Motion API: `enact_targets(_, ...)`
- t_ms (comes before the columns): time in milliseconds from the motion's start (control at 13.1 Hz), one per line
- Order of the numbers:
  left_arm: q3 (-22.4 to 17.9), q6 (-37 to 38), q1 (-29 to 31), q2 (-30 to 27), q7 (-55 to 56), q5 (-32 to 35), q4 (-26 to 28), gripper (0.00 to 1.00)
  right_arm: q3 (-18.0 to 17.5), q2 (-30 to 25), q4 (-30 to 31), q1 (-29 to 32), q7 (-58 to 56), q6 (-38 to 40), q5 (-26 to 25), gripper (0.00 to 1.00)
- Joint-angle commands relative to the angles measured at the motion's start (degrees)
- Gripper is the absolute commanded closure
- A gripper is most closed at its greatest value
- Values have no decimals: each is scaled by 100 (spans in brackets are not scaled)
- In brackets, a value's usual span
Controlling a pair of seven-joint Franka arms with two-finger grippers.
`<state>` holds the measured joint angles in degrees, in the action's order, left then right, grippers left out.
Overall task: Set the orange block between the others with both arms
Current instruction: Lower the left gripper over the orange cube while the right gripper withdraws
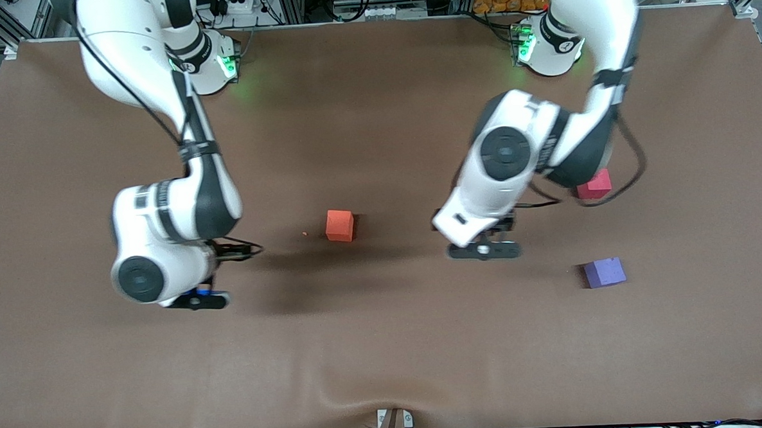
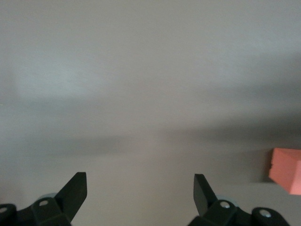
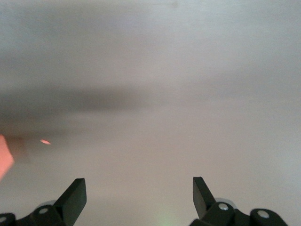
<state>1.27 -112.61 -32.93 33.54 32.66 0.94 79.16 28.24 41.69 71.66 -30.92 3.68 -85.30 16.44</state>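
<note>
The orange block (image 1: 340, 225) sits on the brown cloth in the middle of the table; its edge shows in the left wrist view (image 2: 287, 170) and a sliver of it in the right wrist view (image 3: 3, 157). The pinkish-red cube (image 1: 597, 185) lies toward the left arm's end, partly hidden by that arm. The purple cube (image 1: 605, 272) lies nearer the front camera than the red one. My left gripper (image 1: 483, 250) (image 2: 140, 188) hangs open over bare cloth between the orange block and the purple cube. My right gripper (image 1: 195, 302) (image 3: 139, 190) is open and empty over bare cloth toward the right arm's end.
A tiny orange crumb (image 1: 305, 233) (image 3: 45, 141) lies beside the orange block. The brown cloth (image 1: 387, 355) covers the whole table and wrinkles near its front edge. Cables and boxes line the table's edge by the arm bases.
</note>
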Motion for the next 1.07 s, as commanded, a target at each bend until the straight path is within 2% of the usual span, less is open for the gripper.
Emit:
enact_targets(0, -74, -225, -467, 433, 773, -112, -445, 0, 505, -318, 58, -11, -1014, 407, -62, 0)
enact_targets(306, -48, -1007, -934, 776, 1688, -208, -594, 0, 1288, -994, 707, -37, -2299, 567, -88, 0)
enact_targets(611, -21, -1816, -1373, 1663, 1988, -445, -1226, 0, 1578, -1312, 770, -11, -2504, 593, -308, 0)
enact_targets(993, -4, -2424, -1568, 2078, 2148, -446, -1333, 0, 2027, -1654, 709, -28, -2512, 707, -317, 0)
